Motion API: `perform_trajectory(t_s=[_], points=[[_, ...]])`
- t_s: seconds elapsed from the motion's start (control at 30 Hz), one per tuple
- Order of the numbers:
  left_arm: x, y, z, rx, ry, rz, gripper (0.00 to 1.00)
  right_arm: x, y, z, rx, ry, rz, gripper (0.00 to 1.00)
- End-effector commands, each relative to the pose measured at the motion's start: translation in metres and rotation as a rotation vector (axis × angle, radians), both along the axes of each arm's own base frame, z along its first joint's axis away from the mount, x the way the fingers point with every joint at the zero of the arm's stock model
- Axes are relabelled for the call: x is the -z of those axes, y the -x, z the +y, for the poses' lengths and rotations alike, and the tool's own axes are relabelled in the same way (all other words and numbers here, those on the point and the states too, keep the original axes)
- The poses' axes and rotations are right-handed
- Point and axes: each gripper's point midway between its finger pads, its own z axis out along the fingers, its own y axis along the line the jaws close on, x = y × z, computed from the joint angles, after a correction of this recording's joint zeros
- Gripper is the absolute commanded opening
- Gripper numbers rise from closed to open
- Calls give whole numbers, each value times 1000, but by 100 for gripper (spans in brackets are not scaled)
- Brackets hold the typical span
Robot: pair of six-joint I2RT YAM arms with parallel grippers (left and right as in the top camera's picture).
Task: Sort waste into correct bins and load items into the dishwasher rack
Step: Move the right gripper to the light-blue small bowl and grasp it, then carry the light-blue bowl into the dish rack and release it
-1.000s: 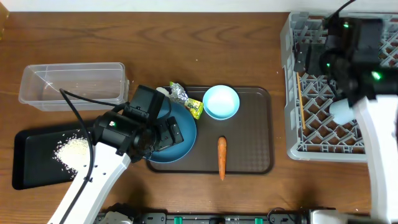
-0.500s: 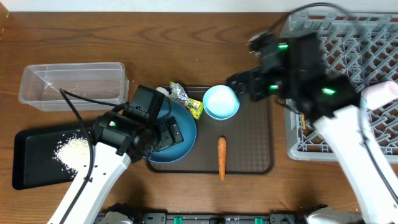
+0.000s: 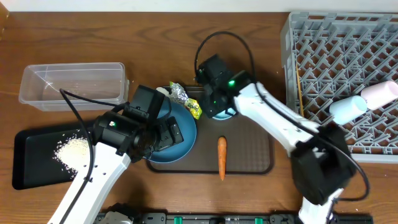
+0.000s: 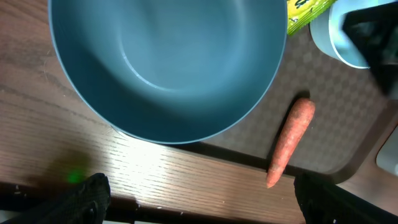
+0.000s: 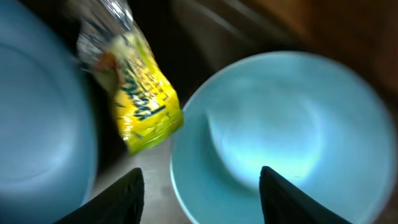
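My left gripper [image 3: 166, 134] hovers open over the large dark-blue bowl [image 3: 181, 144] [image 4: 168, 62]; nothing lies between its fingers [image 4: 84, 199]. My right gripper [image 3: 214, 98] [image 5: 202, 199] sits low at the light-blue bowl [image 3: 225, 111] [image 5: 292, 137], jaws apart astride its left rim. The yellow-green snack packet [image 3: 194, 108] [image 5: 144, 109] lies between the two bowls, with crumpled foil [image 3: 180, 93] behind it. The carrot [image 3: 221, 157] [image 4: 291, 142] lies on the brown tray. Rice [image 3: 69, 151] is piled in the black tray [image 3: 25, 171]. Two cups [image 3: 348, 109] and chopsticks [image 3: 299, 93] rest in the grey rack [image 3: 323, 43].
The clear tub [image 3: 73, 84] stands at the back left, behind the black tray. The brown serving tray [image 3: 252, 146] holds both bowls, packet and carrot. My right arm stretches from the front right across the tray's right half.
My right arm has swung from the rack leftwards to the light-blue bowl, its jaws narrowing on the way. The left arm has not moved.
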Motion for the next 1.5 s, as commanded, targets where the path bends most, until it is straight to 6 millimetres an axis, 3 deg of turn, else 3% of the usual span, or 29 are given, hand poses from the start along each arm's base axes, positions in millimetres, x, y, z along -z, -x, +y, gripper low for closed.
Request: perform_trajectory(t_s=[0.0, 0.17, 0.4, 0.57, 0.67, 0.7, 0.73, 0.9, 1.03, 1.17, 1.27, 1.37, 1.47], points=[[0, -1, 5, -19, -22, -3, 98, 22, -1, -8, 18, 83, 1, 55], [0, -1, 5, -19, -22, -3, 98, 45, 3, -11, 23, 116, 46, 37], [0, -1, 5, -19, -22, -3, 98, 37, -1, -10, 49, 106, 32, 1], [0, -1, 5, -19, -22, -3, 98, 7, -6, -9, 78, 77, 8, 1], [0, -1, 5, -19, -22, -3, 98, -31, -13, -11, 130, 29, -30, 1], [0, -1, 5, -19, -22, -2, 98, -54, -17, -15, 166, -5, -57, 1], [0, -1, 5, -19, -22, -3, 98, -62, -19, -17, 180, -16, -67, 1], [0, -1, 5, -19, -22, -3, 98, -143, -38, -59, 306, -199, -163, 1], [0, -1, 5, -19, -22, -3, 98, -179, -56, -118, 378, -364, -170, 1], [0, -1, 5, -19, -22, -2, 98, -188, -76, -183, 435, -525, -149, 1], [0, -1, 5, -19, -22, -3, 98, -195, -91, -219, 425, -671, -165, 1], [0, -1, 5, -19, -22, -2, 98, -201, -106, -241, 382, -838, -185, 1], [0, -1, 5, -19, -22, -3, 98, -193, -122, -256, 356, -913, -205, 1]])
